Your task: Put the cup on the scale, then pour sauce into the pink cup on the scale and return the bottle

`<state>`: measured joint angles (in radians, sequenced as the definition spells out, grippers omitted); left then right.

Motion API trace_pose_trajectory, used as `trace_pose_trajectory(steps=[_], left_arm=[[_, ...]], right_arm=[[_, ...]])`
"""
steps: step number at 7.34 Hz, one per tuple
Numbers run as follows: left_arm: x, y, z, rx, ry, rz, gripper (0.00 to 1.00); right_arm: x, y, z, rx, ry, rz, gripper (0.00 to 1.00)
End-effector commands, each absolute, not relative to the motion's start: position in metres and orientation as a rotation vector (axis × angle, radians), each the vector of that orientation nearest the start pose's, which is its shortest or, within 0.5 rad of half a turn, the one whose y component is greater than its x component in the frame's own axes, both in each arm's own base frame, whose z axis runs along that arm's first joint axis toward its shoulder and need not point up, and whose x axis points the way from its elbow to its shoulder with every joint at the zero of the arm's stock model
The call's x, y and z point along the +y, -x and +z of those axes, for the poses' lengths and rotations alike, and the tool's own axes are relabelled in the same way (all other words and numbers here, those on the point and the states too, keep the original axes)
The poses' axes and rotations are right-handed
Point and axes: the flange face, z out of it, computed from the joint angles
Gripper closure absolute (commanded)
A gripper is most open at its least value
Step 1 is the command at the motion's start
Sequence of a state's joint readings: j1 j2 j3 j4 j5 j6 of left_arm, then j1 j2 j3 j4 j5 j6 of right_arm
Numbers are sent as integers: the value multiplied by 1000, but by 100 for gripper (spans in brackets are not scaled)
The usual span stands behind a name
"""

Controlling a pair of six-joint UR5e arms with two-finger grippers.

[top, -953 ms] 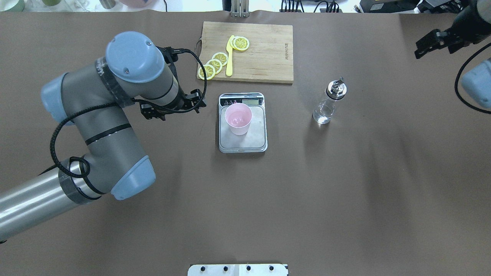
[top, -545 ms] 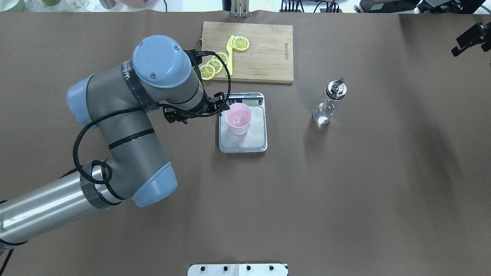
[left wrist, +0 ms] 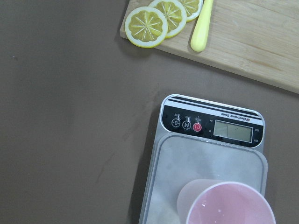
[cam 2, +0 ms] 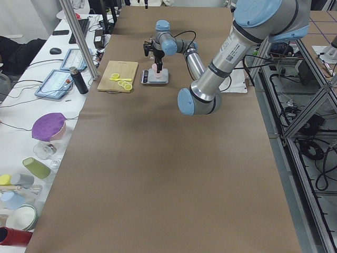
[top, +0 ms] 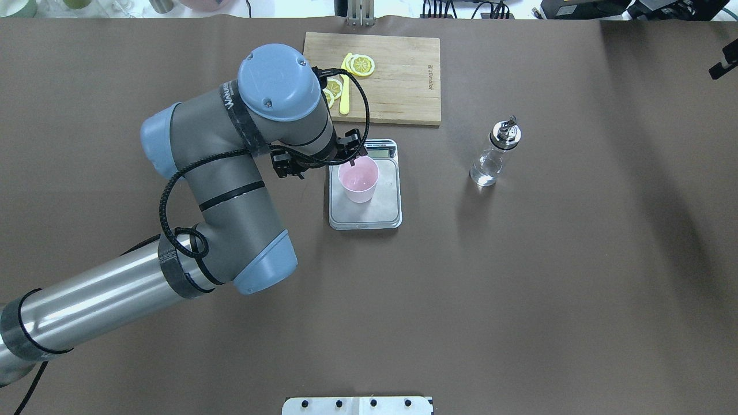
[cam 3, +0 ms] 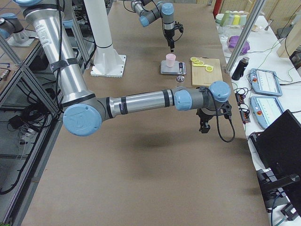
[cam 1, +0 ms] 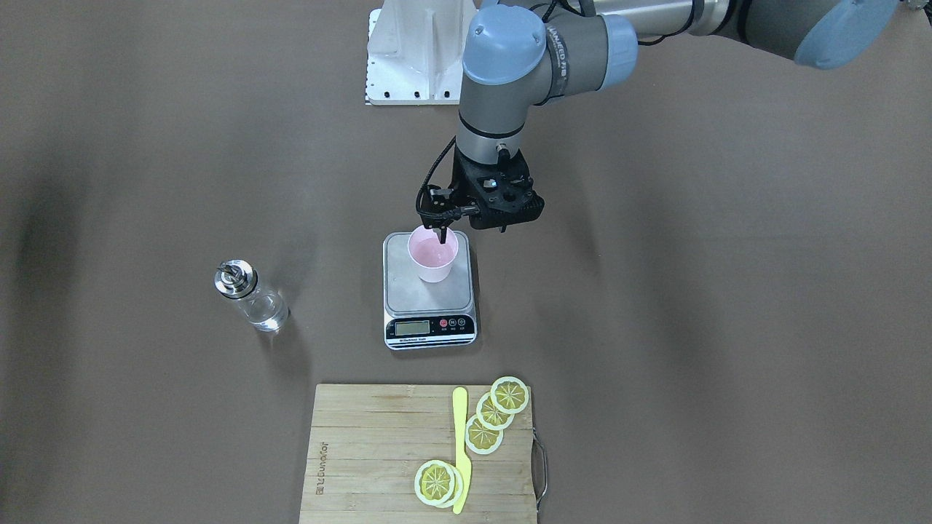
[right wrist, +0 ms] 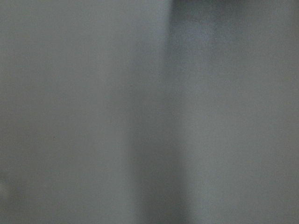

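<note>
The pink cup (top: pixel 358 180) stands upright on the scale (top: pixel 375 213); it also shows in the front view (cam 1: pixel 433 256) and at the bottom of the left wrist view (left wrist: pixel 231 205). My left gripper (top: pixel 358 161) hangs over the cup's rim on the robot's left side, its dark fingertips (cam 1: pixel 443 234) apart, holding nothing. The glass bottle (top: pixel 491 161) with chrome pourer and clear sauce stands alone, right of the scale. My right gripper (top: pixel 723 63) shows only as a dark sliver at the right edge, far from everything; I cannot tell its state.
A wooden cutting board (top: pixel 398 80) with lemon slices (cam 1: pixel 502 415) and a yellow knife (cam 1: pixel 460 444) lies just beyond the scale. The left arm's elbow (top: pixel 219 190) hangs over the table left of the scale. The right wrist view is a grey blur.
My left arm has swung right, bringing its gripper from beside the scale to over the cup's rim. My right gripper has withdrawn to the right edge. Cup and bottle have not moved.
</note>
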<state>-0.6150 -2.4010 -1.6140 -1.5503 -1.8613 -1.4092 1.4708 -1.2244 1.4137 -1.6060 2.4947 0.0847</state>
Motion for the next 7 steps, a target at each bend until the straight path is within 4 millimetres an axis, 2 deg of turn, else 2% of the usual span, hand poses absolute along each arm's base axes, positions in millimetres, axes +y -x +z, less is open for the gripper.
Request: trace_pose_trajectory(steps=[1, 3, 4, 5, 6, 7], left_arm=[[-526, -476, 141, 904, -31, -273, 2], [-589, -387, 171, 793, -26, -168, 2], [-615, -327, 217, 693, 34, -77, 2], [-637, -249, 285, 625, 25, 28, 2], [-660, -151, 348, 606, -41, 76, 2], [-667, -73, 397, 592, -45, 28, 2]], right_arm=[[-633, 3, 559, -919, -23, -58, 0], [-611, 0, 595, -891, 27, -36, 0], [-604, 0, 607, -858, 39, -34, 0], [-604, -1, 609, -841, 36, -39, 0], [-601, -2, 613, -843, 16, -88, 0], [-600, -9, 615, -843, -18, -141, 0]])
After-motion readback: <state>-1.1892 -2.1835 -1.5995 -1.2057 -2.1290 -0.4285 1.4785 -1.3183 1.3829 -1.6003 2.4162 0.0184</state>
